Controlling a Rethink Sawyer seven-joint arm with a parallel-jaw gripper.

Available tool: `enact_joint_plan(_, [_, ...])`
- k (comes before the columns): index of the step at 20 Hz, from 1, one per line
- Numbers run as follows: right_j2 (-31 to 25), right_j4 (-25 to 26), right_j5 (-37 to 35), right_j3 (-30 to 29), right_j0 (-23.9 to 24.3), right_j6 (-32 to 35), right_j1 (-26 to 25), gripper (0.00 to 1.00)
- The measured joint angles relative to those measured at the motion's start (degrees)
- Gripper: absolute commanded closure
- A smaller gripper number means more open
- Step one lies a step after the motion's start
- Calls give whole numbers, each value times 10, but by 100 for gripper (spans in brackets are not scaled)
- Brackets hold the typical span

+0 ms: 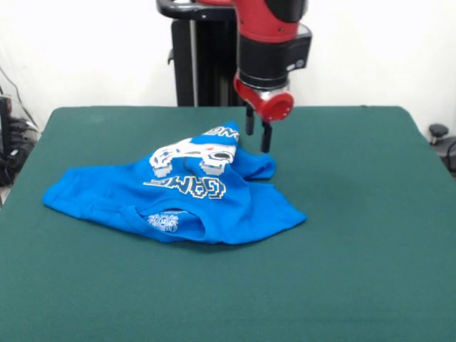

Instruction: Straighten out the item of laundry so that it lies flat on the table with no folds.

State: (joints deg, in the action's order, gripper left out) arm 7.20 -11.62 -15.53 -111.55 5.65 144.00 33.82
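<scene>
A bright blue T-shirt (178,192) with a white game controller print lies crumpled on the dark green table (342,235), left of centre. Its far part is bunched up into a raised fold, and its collar faces the near edge. My gripper (257,135) hangs from the red and black arm just above the shirt's far right edge. Its two black fingers (266,137) stand apart and hold nothing.
The robot's black pedestal (196,64) stands behind the table's far edge. Cables and equipment (11,135) sit off the table's left side, and a dark object (438,132) sits off its right.
</scene>
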Motion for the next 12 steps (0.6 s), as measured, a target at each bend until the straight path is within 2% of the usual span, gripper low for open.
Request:
enact_joint_plan(6, [-2,-22,56,0,-8,0,-37,0])
enact_joint_plan(12, [-2,-27,165,0,-16,0,-97,0])
